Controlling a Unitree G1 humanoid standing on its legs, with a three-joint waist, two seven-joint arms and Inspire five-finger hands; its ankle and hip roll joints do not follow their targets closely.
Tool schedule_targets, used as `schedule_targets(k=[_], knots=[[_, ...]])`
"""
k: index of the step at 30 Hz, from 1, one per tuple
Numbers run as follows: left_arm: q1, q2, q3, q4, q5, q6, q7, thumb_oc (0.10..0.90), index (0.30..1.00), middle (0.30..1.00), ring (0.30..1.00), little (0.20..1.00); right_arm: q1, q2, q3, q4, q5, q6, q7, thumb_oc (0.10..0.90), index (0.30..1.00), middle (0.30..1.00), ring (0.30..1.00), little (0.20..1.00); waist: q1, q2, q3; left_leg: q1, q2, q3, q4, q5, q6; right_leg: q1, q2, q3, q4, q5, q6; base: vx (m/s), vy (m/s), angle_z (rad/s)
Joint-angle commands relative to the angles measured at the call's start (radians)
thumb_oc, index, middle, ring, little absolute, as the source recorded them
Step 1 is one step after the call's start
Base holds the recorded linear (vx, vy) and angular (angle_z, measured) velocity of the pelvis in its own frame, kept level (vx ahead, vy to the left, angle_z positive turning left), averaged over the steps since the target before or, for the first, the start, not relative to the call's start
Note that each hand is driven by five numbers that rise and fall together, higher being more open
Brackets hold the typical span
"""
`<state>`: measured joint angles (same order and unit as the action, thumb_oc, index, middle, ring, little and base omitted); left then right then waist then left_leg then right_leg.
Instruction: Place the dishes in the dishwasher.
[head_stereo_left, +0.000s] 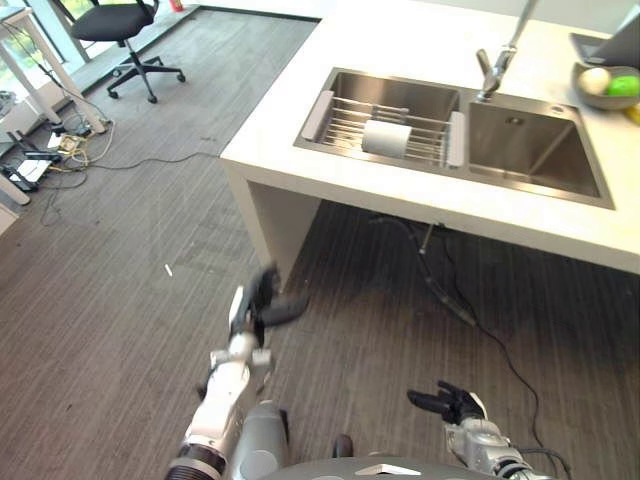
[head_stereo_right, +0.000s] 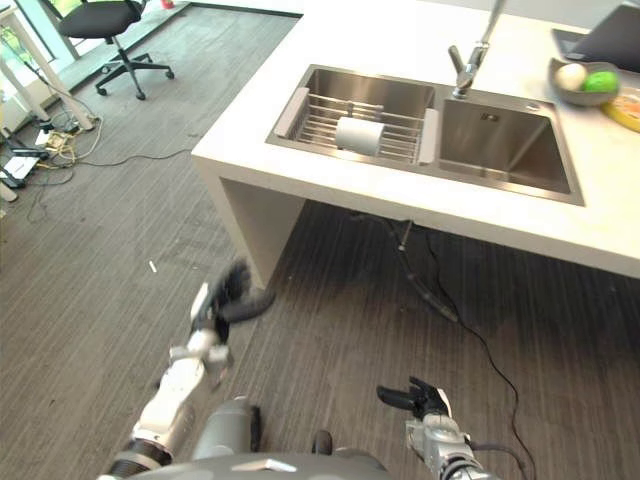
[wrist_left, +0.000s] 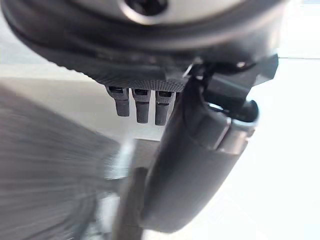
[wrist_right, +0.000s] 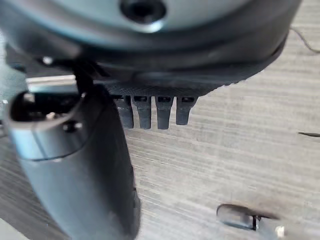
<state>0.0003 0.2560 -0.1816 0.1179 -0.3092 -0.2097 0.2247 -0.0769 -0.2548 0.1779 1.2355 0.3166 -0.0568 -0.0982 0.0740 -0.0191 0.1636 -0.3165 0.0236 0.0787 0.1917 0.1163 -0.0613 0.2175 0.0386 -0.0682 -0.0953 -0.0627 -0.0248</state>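
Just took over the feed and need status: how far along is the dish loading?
Nothing looks done yet. A white cup lies on its side on the wire rack in the sink. Both hands are empty: the left hand is raised over the floor near the counter corner, the right hand is low, fingers relaxed. Left: reach the sink, grasp the cup, load it.

Blurred: left robot hand (head_stereo_left: 265, 298), raised above the floor. Cut off at the edge: bowl (head_stereo_left: 603, 88) on the surface (head_stereo_left: 400, 40), office chair (head_stereo_left: 120, 25) top. Too small to identify: round items in bowl.
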Motion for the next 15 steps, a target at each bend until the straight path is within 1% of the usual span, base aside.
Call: schedule_targets(k=[1,2,3,4,5,6,7,11,12,13,14,15], knots=[[-0.11,0.069,0.088,-0.12,0.136,-0.079,0.123,0.8,0.9,0.9,0.9,0.9,0.02,0.032,0.053,-0.039,-0.056,-0.042,-0.009,0.8,0.9,0.9,0.9,0.9,-0.001,-0.005,-0.033,0.266,-0.02,-0.043,-0.176,0.023,-0.029,-0.036,-0.057,0.047,0.008,0.052,0.113,0.36,0.007,-0.75],[-0.139,0.064,0.122,-0.198,0.204,-0.096,0.209,0.8,0.9,0.9,0.9,0.9,0.03,0.053,0.059,-0.043,-0.047,-0.052,-0.02,0.8,0.9,0.9,0.9,0.9,-0.022,-0.014,-0.066,0.322,-0.032,-0.046,-0.213,-0.002,-0.015,-0.048,-0.05,0.052,0.02,0.069,0.112,0.16,0.002,-0.17],[-0.138,0.064,0.122,-0.2,0.205,-0.096,0.21,0.8,0.9,0.9,0.9,0.9,0.03,0.054,0.06,-0.043,-0.047,-0.052,-0.02,0.8,0.9,0.9,0.9,0.9,-0.021,-0.015,-0.065,0.327,-0.032,-0.045,-0.217,-0.001,-0.015,-0.046,-0.05,0.052,0.021,0.068,0.112,0.25,0.004,0.1],[-0.15,0.064,0.144,-0.252,0.244,-0.102,0.268,0.8,0.9,0.9,0.9,0.9,0.037,0.064,0.061,-0.052,-0.044,-0.056,-0.024,0.8,0.9,0.9,0.9,0.9,-0.028,-0.02,-0.084,0.357,-0.036,-0.035,-0.24,-0.013,-0.01,-0.041,-0.049,0.055,0.027,0.062,0.114,0.1,0.001,0.5],[-0.15,0.064,0.144,-0.252,0.244,-0.102,0.268,0.8,0.9,0.9,0.9,0.9,0.037,0.064,0.061,-0.052,-0.044,-0.056,-0.024,0.8,0.9,0.9,0.9,0.9,-0.028,-0.02,-0.084,0.357,-0.036,-0.035,-0.24,-0.013,-0.01,-0.041,-0.049,0.055,0.027,0.062,0.114,0.18,0.003,-0.07],[-0.155,0.064,0.155,-0.291,0.276,-0.103,0.297,0.8,0.9,0.9,0.9,0.9,0.046,0.079,0.073,-0.061,-0.05,-0.059,-0.02,0.8,0.9,0.9,0.9,0.9,-0.033,-0.024,-0.1,0.378,-0.038,-0.029,-0.258,-0.026,-0.006,-0.039,-0.05,0.056,0.03,0.056,0.116,0.17,0.016,-0.18],[-0.17,0.081,0.159,-0.34,0.353,-0.102,0.354,0.8,0.9,0.9,0.9,0.9,0.053,0.107,0.113,-0.078,-0.076,-0.059,-0.015,0.8,0.9,0.9,0.9,0.9,-0.038,-0.027,-0.116,0.393,-0.036,-0.021,-0.272,-0.035,0.002,-0.05,-0.053,0.057,0.062,0.052,0.119,0.17,0.016,-0.18],[-0.174,0.086,0.161,-0.359,0.369,-0.104,0.372,0.8,0.9,0.9,0.9,0.9,0.055,0.114,0.122,-0.079,-0.086,-0.059,-0.018,0.8,0.9,0.9,0.9,0.9,-0.04,-0.027,-0.121,0.4,-0.037,-0.02,-0.276,-0.041,0.005,-0.056,-0.052,0.059,0.079,0.048,0.122,0.07,0.019,-0.08],[-0.199,0.159,0.126,-0.402,0.43,-0.071,0.348,0.8,0.9,0.9,0.9,0.9,0.075,0.121,0.112,-0.103,-0.081,-0.057,-0.019,0.8,0.9,0.9,0.9,0.9,-0.059,-0.032,-0.098,0.417,-0.032,-0.014,-0.27,-0.084,0.031,-0.183,-0.029,0.071,0.358,0.087,0.182,0.06,0.026,-0.18],[-0.2,0.205,0.119,-0.425,0.447,-0.062,0.309,0.8,0.9,0.9,0.9,0.9,0.077,0.113,0.102,-0.121,-0.084,-0.059,-0.016,0.8,0.9,0.9,0.9,0.9,-0.075,-0.021,-0.08,0.425,-0.019,-0.022,-0.27,-0.087,0.035,-0.222,-0.016,0.076,0.426,0.112,0.203,0.06,0.031,-0.21],[-0.194,0.226,0.12,-0.435,0.464,-0.06,0.285,0.8,0.9,0.9,0.9,0.9,0.078,0.114,0.102,-0.135,-0.089,-0.058,-0.011,0.8,0.9,0.9,0.9,0.9,-0.083,-0.011,-0.071,0.428,-0.008,-0.026,-0.268,-0.093,0.033,-0.262,-0.011,0.082,0.473,0.107,0.213,0.15,-0.008,-0.15],[-0.186,0.259,0.123,-0.432,0.482,-0.066,0.263,0.8,0.9,0.9,0.9,0.9,0.074,0.111,0.097,-0.136,-0.099,-0.054,-0.006,0.8,0.9,0.9,0.9,0.9,-0.09,-0.002,-0.07,0.451,0.001,-0.038,-0.272,-0.111,0.027,-0.293,-0.056,0.071,0.429,0.062,0.198,0.12,-0.022,0.01]])
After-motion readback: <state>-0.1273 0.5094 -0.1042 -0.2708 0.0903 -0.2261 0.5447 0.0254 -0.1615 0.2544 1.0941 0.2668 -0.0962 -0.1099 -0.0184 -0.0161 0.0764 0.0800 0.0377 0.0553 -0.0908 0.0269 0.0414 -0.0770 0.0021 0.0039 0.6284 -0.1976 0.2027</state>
